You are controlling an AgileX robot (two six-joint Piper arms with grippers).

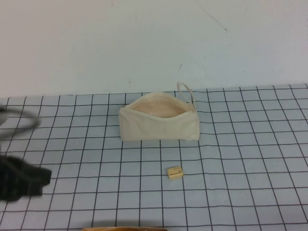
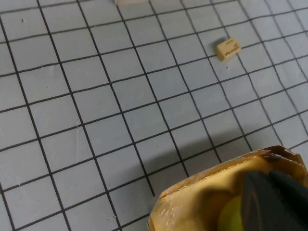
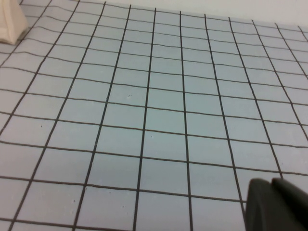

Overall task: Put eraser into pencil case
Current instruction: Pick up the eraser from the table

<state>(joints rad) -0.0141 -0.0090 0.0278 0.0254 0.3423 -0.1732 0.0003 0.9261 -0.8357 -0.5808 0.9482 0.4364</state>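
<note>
The pencil case (image 1: pixel 159 122) is a cream-white pouch standing open in the middle of the table, its peach lining showing and a loop strap at its right end. The eraser (image 1: pixel 174 173), a tiny pale tan block, lies on the mat just in front of it. It also shows in the left wrist view (image 2: pixel 227 48). My left gripper (image 1: pixel 21 182) is at the table's left edge, well left of the eraser, shut and empty (image 2: pixel 268 174). My right gripper (image 3: pixel 271 182) is shut and empty over bare mat, out of the high view. A corner of the pouch (image 3: pixel 9 21) shows in the right wrist view.
A blue mat with a black grid (image 1: pixel 240 159) covers the table, with a white wall behind. A tan-orange object (image 2: pixel 202 202) lies under the left gripper and shows at the front edge (image 1: pixel 125 229).
</note>
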